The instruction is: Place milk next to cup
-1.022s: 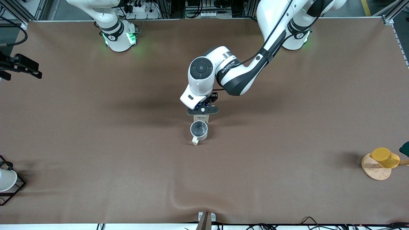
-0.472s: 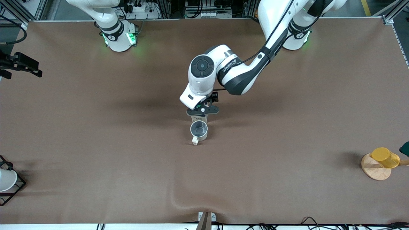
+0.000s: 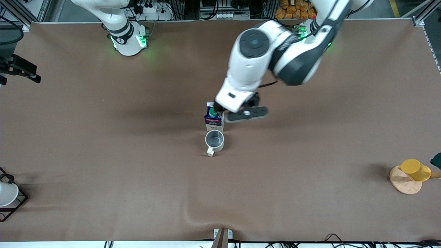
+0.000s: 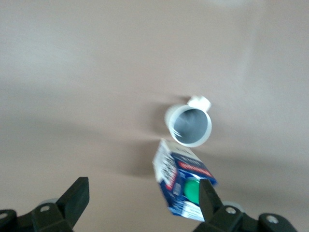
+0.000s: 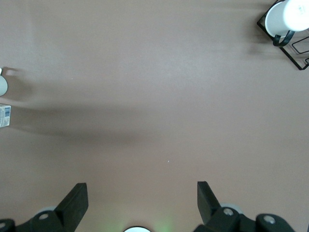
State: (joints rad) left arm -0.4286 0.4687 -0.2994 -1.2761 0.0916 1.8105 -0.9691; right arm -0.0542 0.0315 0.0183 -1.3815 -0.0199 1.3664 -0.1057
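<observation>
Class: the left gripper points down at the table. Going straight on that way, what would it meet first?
Probably bare table. The left gripper is open, and the milk stands beside one of the fingers rather than between them, so contact looks unlikely, though depth is unclear.

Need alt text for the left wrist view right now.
The open left end effector hangs above the table, empty. Below it the milk stands beside the cup, close together.
</observation>
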